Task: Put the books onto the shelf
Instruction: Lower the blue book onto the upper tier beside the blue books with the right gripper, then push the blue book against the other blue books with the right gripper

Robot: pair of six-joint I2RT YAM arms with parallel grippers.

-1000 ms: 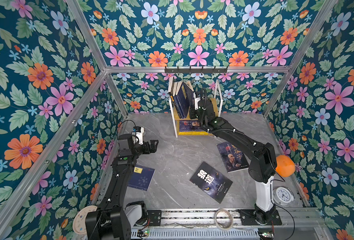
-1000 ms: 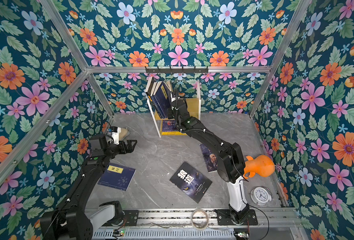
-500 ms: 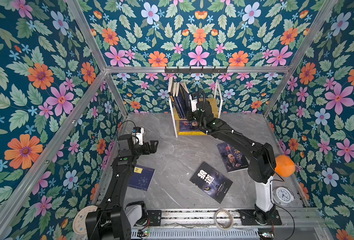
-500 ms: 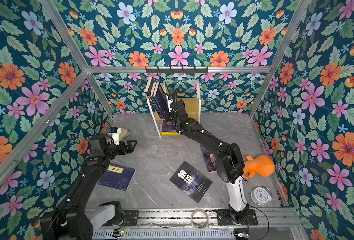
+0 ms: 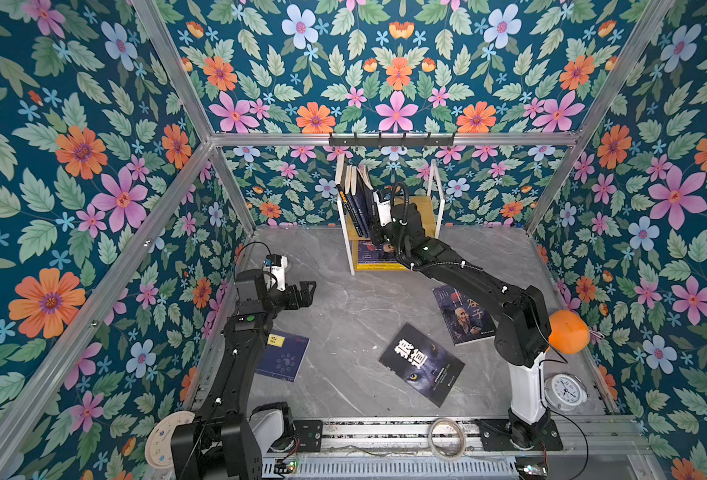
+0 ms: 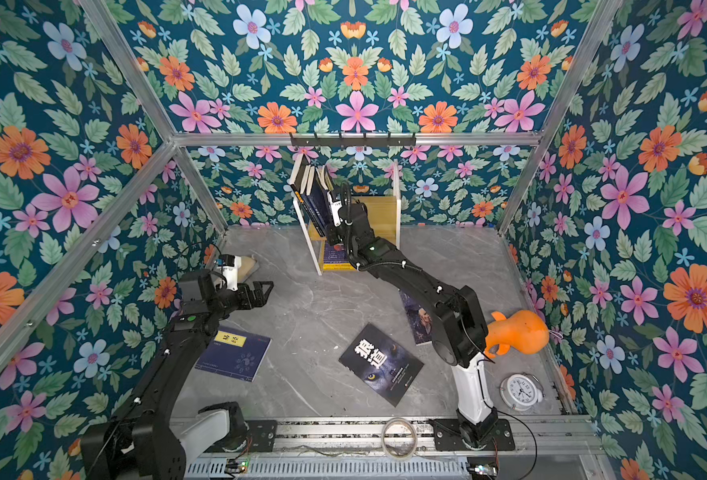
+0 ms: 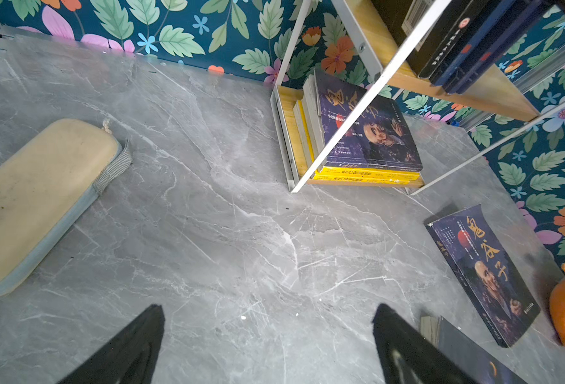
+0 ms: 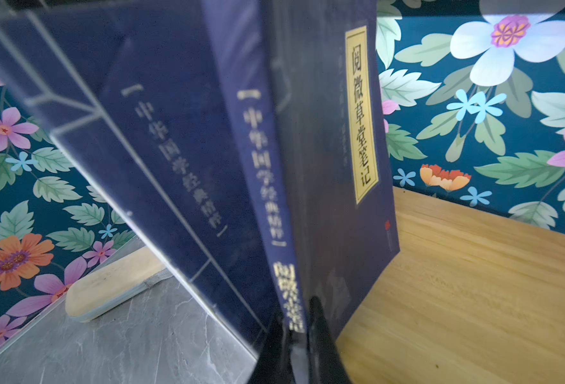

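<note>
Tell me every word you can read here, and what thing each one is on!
"阅微草堂笔记": yellow label on the held navy book in the right pincer.
"中华国学经典精粹": that book's spine.
"狼道": dark book, lying flat.
"鬼谷子": purple book, lying flat.
"易经": yellow label on the flat navy book.
Too small to read: spines of the yellow books, and the clock face.

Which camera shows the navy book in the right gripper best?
The right wrist view: the navy book fills the frame, spine pinched in the shut right gripper. Both top views show it small among the other books. The left wrist view shows only that row's lower ends.
</note>
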